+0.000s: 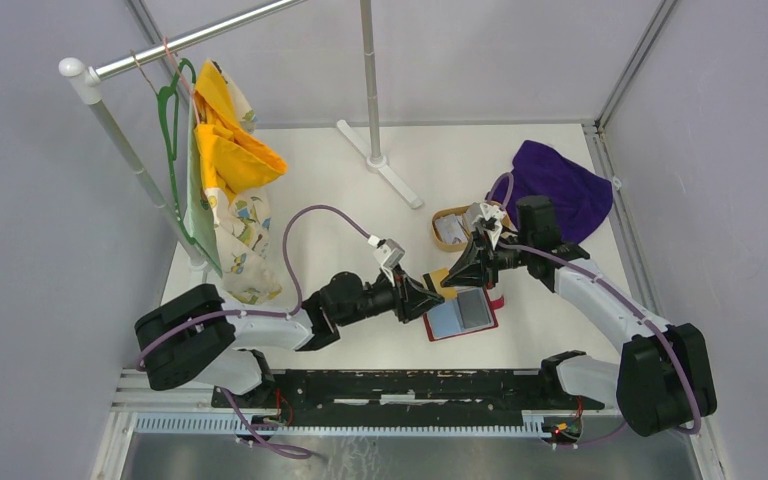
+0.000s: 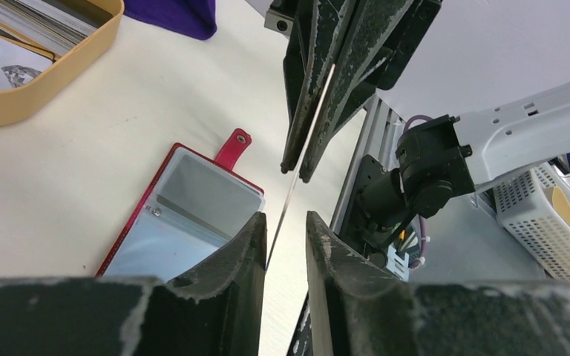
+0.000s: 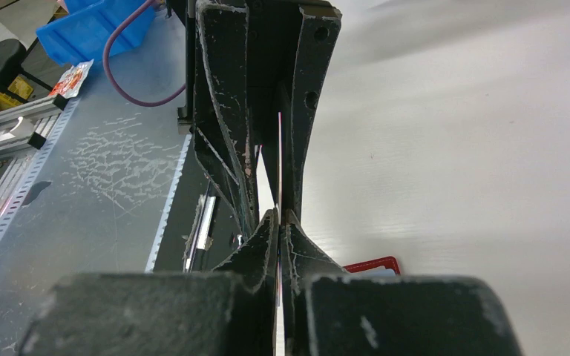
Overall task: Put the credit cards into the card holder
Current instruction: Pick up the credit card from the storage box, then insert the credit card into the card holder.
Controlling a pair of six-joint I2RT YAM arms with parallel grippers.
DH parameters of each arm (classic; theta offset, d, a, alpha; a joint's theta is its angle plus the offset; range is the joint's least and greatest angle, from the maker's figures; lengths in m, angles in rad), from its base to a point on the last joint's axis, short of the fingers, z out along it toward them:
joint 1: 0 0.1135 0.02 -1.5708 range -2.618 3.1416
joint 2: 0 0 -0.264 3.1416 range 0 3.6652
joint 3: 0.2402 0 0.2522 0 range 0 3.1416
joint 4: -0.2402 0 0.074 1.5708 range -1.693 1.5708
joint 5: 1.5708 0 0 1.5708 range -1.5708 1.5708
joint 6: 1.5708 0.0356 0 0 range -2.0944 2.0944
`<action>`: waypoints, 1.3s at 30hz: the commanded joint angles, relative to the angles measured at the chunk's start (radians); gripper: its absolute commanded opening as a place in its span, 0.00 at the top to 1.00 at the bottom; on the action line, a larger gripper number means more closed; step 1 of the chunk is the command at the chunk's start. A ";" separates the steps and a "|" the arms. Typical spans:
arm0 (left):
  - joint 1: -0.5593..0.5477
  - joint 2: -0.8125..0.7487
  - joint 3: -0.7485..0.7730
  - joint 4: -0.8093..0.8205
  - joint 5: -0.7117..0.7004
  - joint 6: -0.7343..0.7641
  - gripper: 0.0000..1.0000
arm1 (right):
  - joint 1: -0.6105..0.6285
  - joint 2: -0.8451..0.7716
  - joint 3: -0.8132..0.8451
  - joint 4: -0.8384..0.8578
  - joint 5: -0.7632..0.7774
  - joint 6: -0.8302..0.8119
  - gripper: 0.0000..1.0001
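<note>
White and matte, the table sits inside grey walls, and the card holder lies opened flat on it, inner side up. Just above the holder's far-left corner the two grippers meet nose to nose with one credit card between them, seen edge-on as a thin pale line. The right gripper has its fingers pressed shut on that card. The left gripper stands narrowly parted, the card's lower edge passing through the gap without, as far as we can tell, being pinched. We judge this to be a hand-over or re-grip in mid-air, with the card now in the right gripper's charge and no card visibly tucked in yet. Next, we think, the card must be tilted down to the holder and its leading edge lined up with a pocket mouth, which is a narrow slit, so the holder may need steadying. The card looks stiff and very thin. The holder has a red leather-like border, a snap tab with a small metal stud, and glossy pale pockets. Both grippers' black fingers are scuffed and scratched. Beyond the holder sits a tan tray with a rounded wall, holding other cards. A soft purple cloth lies further off.
</note>
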 commanded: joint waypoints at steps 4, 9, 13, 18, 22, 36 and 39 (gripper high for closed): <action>0.023 -0.018 -0.054 0.183 0.061 -0.046 0.66 | 0.002 0.000 0.018 0.077 -0.035 0.035 1.00; 0.036 -0.009 -0.062 0.221 0.084 -0.062 0.69 | 0.002 0.003 0.007 0.104 -0.031 0.062 1.00; 0.041 -0.008 -0.055 0.223 0.094 -0.062 0.71 | 0.002 0.009 -0.006 0.136 -0.020 0.090 1.00; 0.048 -0.004 -0.050 0.222 0.104 -0.060 0.97 | 0.002 0.012 -0.010 0.136 -0.009 0.089 1.00; 0.056 -0.004 -0.056 0.220 0.103 -0.069 0.98 | 0.002 0.008 -0.004 0.092 0.028 0.039 0.90; 0.056 0.062 -0.112 0.149 0.115 -0.350 0.98 | -0.133 -0.123 0.114 -0.329 0.762 -0.438 0.43; 0.033 0.166 -0.113 0.240 0.129 -0.458 0.98 | -0.134 -0.143 0.067 -0.310 0.870 -0.450 0.44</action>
